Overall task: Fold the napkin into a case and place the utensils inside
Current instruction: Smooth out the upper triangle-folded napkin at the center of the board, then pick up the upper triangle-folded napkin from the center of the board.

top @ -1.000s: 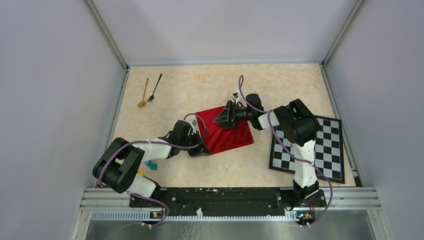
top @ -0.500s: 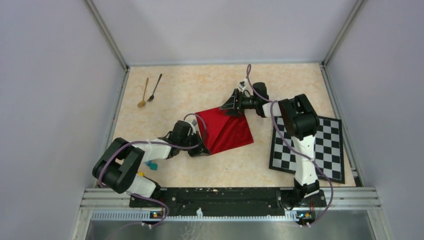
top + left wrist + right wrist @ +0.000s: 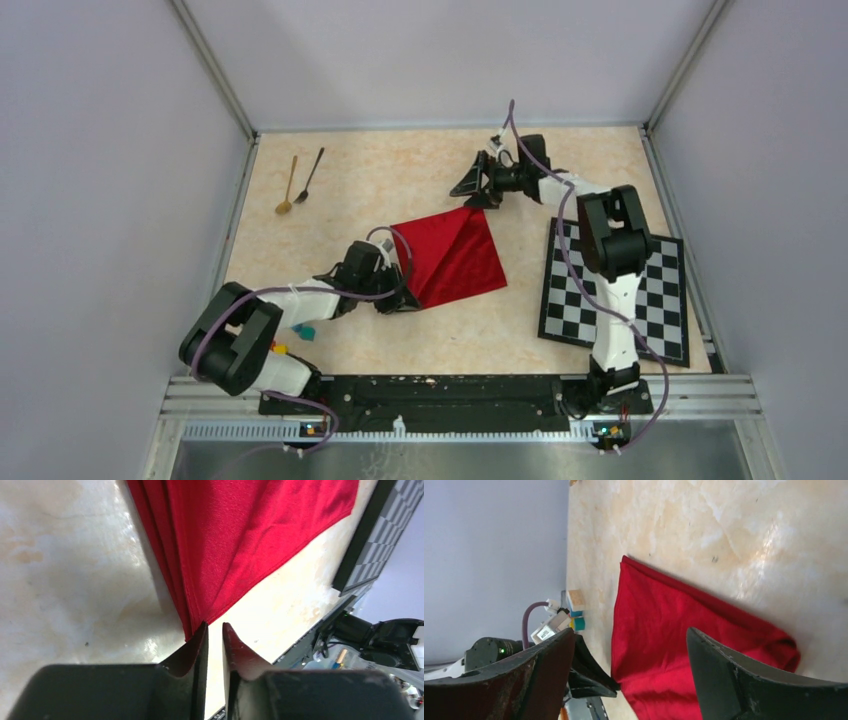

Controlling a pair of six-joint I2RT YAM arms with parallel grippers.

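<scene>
Napkin [image 3: 455, 258]: red cloth, folded over on itself, lying flat at mid-table with one corner pointing toward the far wall and a diagonal crease running from that corner to the near-left one. Left gripper [image 3: 403, 300] sits low at the near-left corner. In the left wrist view its fingers [image 3: 197, 645] stand only a narrow slit apart, bare tabletop showing between them. The layered cloth point [image 3: 192, 622] ends against one fingertip and is not pinched. Right gripper [image 3: 470, 185] hangs above bare table [image 3: 400, 180] just beyond the napkin's far corner, spread wide and holding nothing. Its wrist view looks down between its two fingers [image 3: 734, 680] onto the cloth. Gold spoon [image 3: 289, 186] and black spoon [image 3: 309, 176] lie side by side near the far-left wall, well apart from the napkin. Chequered mat [image 3: 620, 300] lies to the right, and a strip of bare table separates it from the napkin's right edge. Small coloured blocks [image 3: 303, 330] sit beside the left arm.
</scene>
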